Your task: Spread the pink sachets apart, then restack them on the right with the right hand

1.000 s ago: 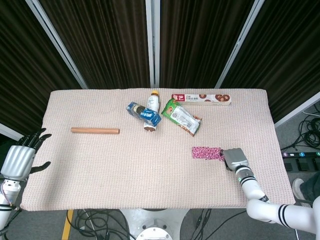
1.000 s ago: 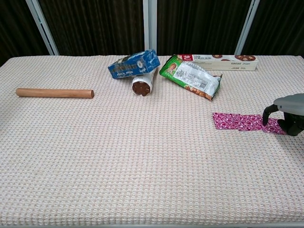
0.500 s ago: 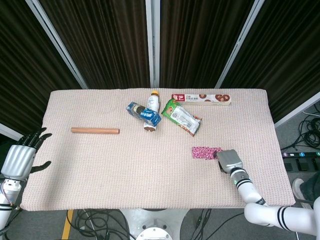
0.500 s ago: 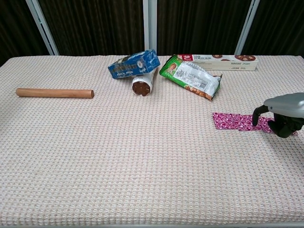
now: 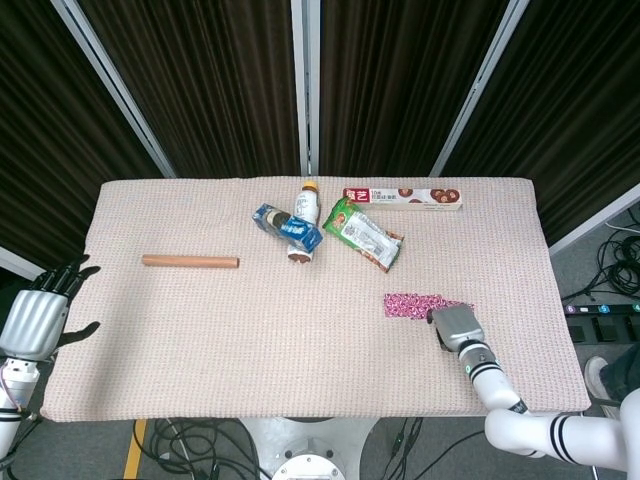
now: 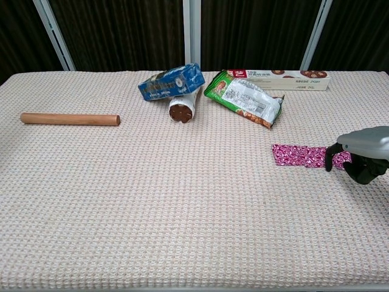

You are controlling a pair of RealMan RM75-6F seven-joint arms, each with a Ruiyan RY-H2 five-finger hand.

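- I judge the pink sachets (image 6: 302,155) light, flat and slippery; their right end seems the best hold.
- My right hand (image 6: 363,157) touches that end, fingers curled; grasp unclear.
- My left hand (image 5: 38,318) is released, well apart.

The right end of the sachets (image 6: 304,156) is covered by the right hand (image 6: 363,152) at the right edge of the chest frame, so the number of sachets cannot be told. That hand is cut off by the frame's edge, and what its fingers touch is hidden. The left hand (image 5: 37,315) is seen only in the head view, lower left, its arm cut off. Print on the box (image 5: 403,198) is too small to read.
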